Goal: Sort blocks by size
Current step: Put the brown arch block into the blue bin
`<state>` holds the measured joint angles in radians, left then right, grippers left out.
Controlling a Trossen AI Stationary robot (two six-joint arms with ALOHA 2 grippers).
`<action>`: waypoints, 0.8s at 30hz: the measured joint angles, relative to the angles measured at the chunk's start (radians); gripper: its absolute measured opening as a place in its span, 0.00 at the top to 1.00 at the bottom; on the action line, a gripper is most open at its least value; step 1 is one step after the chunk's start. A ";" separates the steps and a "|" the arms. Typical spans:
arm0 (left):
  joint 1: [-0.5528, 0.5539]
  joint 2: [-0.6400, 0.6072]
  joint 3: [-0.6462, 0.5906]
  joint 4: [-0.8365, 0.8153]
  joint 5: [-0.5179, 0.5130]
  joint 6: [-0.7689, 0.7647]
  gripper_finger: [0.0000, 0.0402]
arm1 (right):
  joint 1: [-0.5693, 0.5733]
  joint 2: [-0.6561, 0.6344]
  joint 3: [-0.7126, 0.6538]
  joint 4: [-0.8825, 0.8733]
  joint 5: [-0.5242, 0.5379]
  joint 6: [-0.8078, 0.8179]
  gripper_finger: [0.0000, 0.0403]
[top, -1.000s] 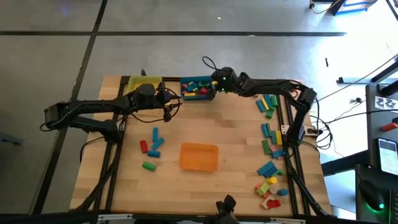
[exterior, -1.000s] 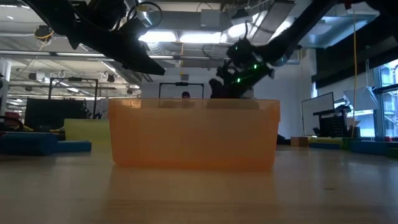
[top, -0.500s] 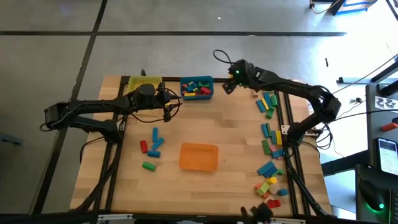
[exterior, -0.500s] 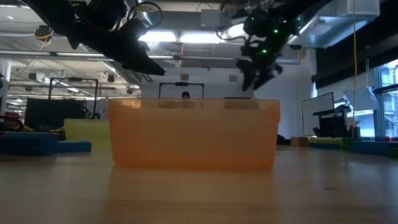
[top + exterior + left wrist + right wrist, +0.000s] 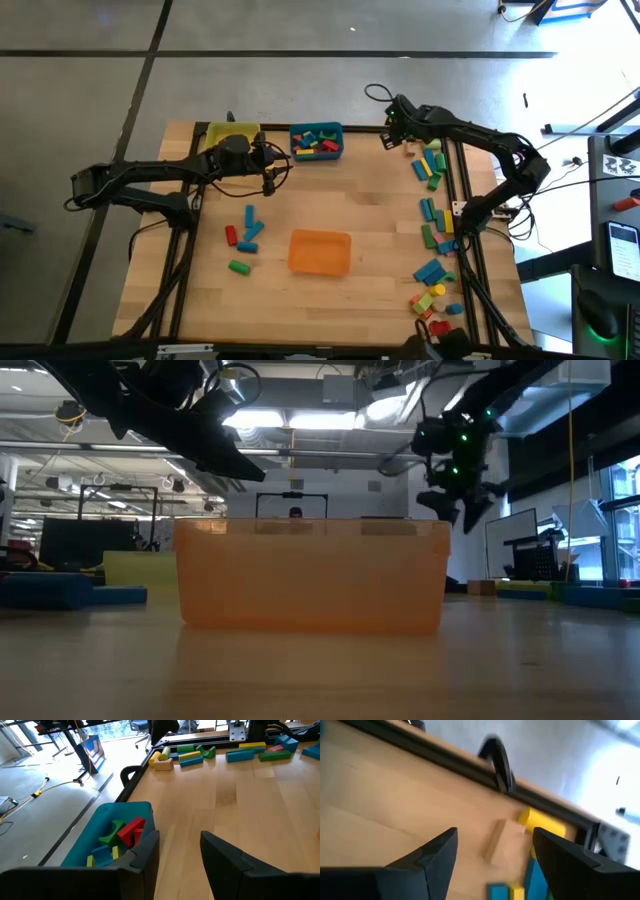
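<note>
Right pincer (image 5: 389, 138): fingers spread, empty, above the bench's (image 5: 380, 215) far right corner, near the blocks (image 5: 431, 165) strewn down the right edge. Judged step: reaching for a next block; next move calls for descent over one piece, fingers across its short side. Those long blocks mostly run along the edge. Left pincer (image 5: 270, 180): part open, empty, beside the teal bin (image 5: 316, 141).

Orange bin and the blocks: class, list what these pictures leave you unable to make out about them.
- Orange bin, low view: its frosted wall hides any contents.
- Teal bin, left wrist view: the left fingers cover its near end.
- Blocks by the right edge, high view: too small to tell exact sizes.
- Yellow block, right wrist view: motion blur smears its outline.
</note>
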<state>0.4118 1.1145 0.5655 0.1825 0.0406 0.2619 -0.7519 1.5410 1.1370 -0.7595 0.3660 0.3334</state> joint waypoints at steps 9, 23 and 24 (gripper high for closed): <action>0.000 0.000 0.000 0.000 0.000 0.000 0.68 | -0.081 0.000 -0.140 0.106 -0.072 0.031 0.41; 0.000 0.000 0.000 0.000 0.000 -0.001 0.68 | -0.088 0.001 -0.252 0.267 -0.059 0.084 0.41; 0.000 0.000 0.000 0.001 0.000 -0.001 0.68 | -0.090 0.003 -0.256 0.272 -0.054 0.087 0.41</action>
<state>0.4122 1.1145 0.5656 0.1833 0.0410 0.2611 -0.8420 1.5440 0.8812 -0.4872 0.3119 0.4201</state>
